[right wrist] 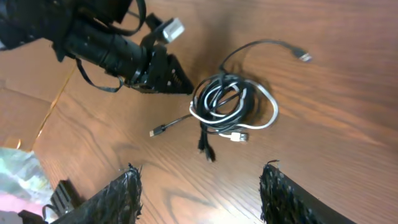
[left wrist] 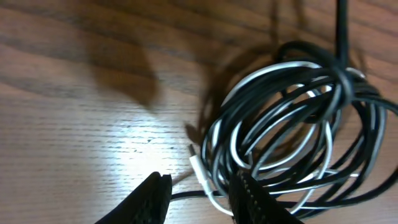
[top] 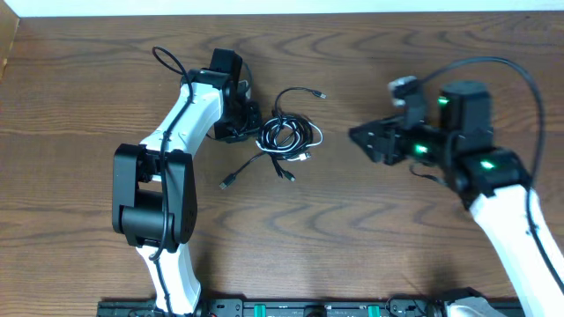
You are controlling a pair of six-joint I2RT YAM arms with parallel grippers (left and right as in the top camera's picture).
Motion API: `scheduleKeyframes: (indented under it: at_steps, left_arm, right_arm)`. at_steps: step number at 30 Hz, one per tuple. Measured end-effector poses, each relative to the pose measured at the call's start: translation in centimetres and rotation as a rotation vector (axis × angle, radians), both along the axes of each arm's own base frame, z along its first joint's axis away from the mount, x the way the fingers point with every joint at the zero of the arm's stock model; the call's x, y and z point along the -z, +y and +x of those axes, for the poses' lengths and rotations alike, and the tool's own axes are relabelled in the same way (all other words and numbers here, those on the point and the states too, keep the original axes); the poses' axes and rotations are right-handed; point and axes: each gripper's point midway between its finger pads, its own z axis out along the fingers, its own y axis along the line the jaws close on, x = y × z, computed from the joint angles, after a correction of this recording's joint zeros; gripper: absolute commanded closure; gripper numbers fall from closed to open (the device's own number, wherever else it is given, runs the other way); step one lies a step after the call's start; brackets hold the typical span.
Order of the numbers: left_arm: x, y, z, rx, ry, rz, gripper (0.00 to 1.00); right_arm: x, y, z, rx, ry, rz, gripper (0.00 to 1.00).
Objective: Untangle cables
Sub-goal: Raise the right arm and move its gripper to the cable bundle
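Surface: dark wood-grain surface (top: 79,79), bare apart from the cords and the two arms.
Left gripper (left wrist: 200,182): just left of the cables, low at the coil's edge. Its jaws stand partly open with nothing clamped. A white plug end lies near the gap between them.
Cables (top: 286,136): one loose coil at the middle of the surface. It is made of several black cords with a white cord (right wrist: 272,115) looped through them.
Loose ends: one black tail (top: 310,91) curls off behind and to the right of the cables. Two more tails (top: 238,176) trail out on the near side.
Right gripper (right wrist: 202,169): well to the right of the cables, raised and facing them. Its jaws are wide apart and hold nothing.
Step in hand: probably bringing the right gripper in to the coil.
How to do it well: pinch a single strand, not the whole coil. The white cord looks easiest to single out. Let the other jaws pin the coil or take a free tail on the left side. Then draw apart slowly, so the loops slide and do not cinch.
Risk: closing on several strands would only drag the whole coil along.
Containers: none in view, so the cords lie straight on the wood.
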Motion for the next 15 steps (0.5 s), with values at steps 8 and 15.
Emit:
scheduleKeyframes:
  at_steps: [8,15]
  left_arm:
    - [-0.1,-0.2,0.2,0.003,-0.01,-0.008,0.63]
    - [-0.1,-0.3,0.3,0.003,-0.015,-0.009,0.63]
  right_arm:
    - [5.7,3.9,3.4,0.078,0.102,-0.045,0.41]
    - [9.8,6.2,6.7,0.132,0.12,-0.027,0.41]
